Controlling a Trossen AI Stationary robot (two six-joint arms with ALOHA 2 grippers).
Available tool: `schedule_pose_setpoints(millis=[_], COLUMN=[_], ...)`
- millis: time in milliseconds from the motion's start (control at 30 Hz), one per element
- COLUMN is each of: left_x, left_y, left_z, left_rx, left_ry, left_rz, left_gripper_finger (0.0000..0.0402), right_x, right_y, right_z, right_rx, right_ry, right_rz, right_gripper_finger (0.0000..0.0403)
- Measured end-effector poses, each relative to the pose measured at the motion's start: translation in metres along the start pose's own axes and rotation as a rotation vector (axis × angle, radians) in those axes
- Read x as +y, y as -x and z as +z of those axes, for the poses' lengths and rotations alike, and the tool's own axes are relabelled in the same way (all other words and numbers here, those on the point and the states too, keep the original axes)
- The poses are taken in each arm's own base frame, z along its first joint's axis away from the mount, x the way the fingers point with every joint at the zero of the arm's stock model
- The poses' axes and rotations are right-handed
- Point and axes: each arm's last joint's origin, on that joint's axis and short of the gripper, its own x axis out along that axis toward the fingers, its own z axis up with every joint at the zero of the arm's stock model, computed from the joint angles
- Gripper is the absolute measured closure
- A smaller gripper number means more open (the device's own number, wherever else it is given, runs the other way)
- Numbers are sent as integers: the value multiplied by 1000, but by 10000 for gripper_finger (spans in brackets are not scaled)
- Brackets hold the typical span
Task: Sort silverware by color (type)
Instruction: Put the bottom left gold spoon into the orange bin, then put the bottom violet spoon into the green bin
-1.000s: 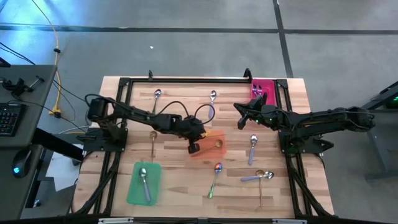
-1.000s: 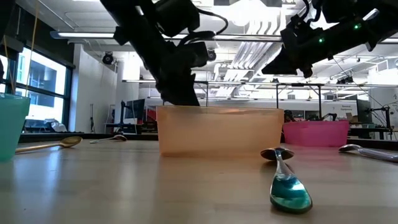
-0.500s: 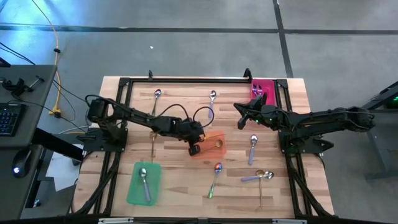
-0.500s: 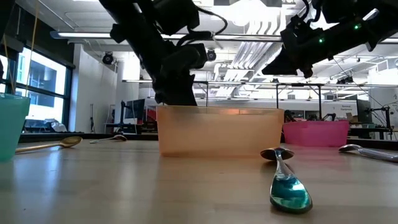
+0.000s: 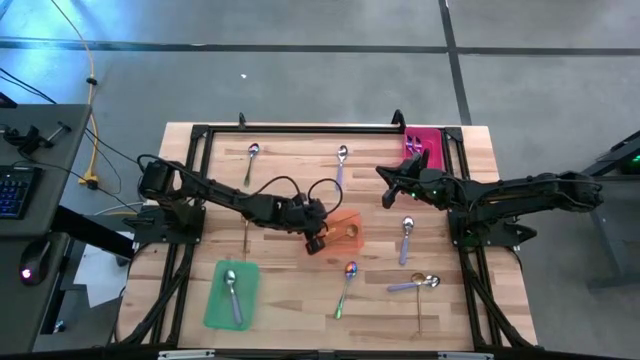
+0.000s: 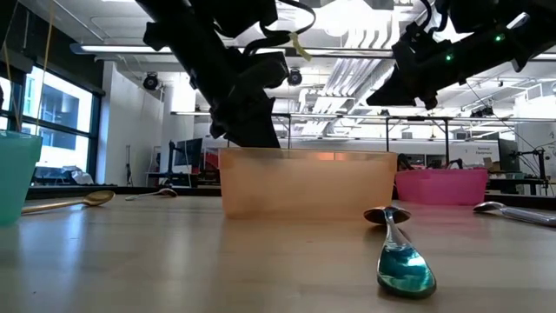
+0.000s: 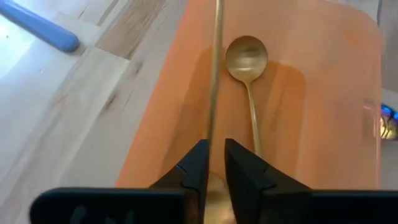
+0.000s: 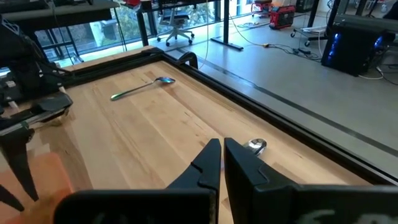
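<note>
Here the left gripper [image 7: 214, 163] sits at the bottom centre of the left wrist view, over the orange tray [image 7: 323, 93], its fingers [image 7: 194, 167] narrowly parted around a thin gold utensil handle [image 7: 215, 68] running up the frame. A gold spoon [image 7: 247, 62] lies in the tray just right of it. The right gripper [image 5: 388, 190], closed and empty, hovers right of centre in the high view.

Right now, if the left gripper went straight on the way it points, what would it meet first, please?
Most likely the orange tray: the left gripper points down into it, a thin gold utensil between its fingers, beside a gold spoon. Depth is unclear.
</note>
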Motion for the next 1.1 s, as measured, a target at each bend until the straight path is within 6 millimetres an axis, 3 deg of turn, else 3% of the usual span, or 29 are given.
schedule_pose_setpoints(millis=[200, 367, 567, 833, 1033, 1100], left_x=[-14, -29, -36, -15, 14, 23], left_y=[8, 21, 32, 56, 80, 83], left_z=[-4, -9, -15, -41, -70, -74], left_rx=[-33, -102, -189, -435, -545, -557], left_ry=[-119, -226, -247, -198, -169, -151], left_rz=[34, 136, -6, -317, -363, -352], left_gripper_finger=[323, 329, 355, 382, 387, 387], right_x=[0, -1, 4, 25, 59, 70], right_y=[0, 0, 2, 9, 11, 12], right_z=[-2, -4, -5, 6, 12, 5], right_rx=[22, 39, 49, 65, 158, 259], right_ry=[-8, -15, -17, 94, 204, 268], right_rz=[-1, -2, 40, 104, 142, 156], right_gripper_finger=[400, 400, 400, 400, 400, 400])
